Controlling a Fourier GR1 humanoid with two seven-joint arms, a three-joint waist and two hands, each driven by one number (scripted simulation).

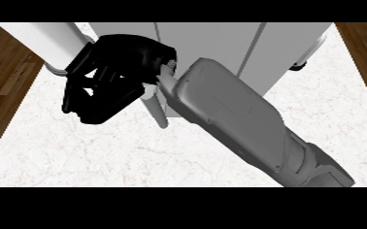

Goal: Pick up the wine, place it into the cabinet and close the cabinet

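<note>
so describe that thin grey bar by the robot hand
A grey cabinet stands at the back of the white marble counter. Just below the black robot hand, left of the broad grey forearm, a thin pale grey bar runs downward by the cabinet; nothing else is so slender.

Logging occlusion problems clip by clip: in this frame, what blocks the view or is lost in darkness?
Head view: the grey forearm crosses the middle, covering much of the cabinet; the black right hand reads as one dark mass, its fingers hard to separate; no wine shows.

White marble counter [86, 150]; brown wood floor [16, 63] beyond both side edges
</note>
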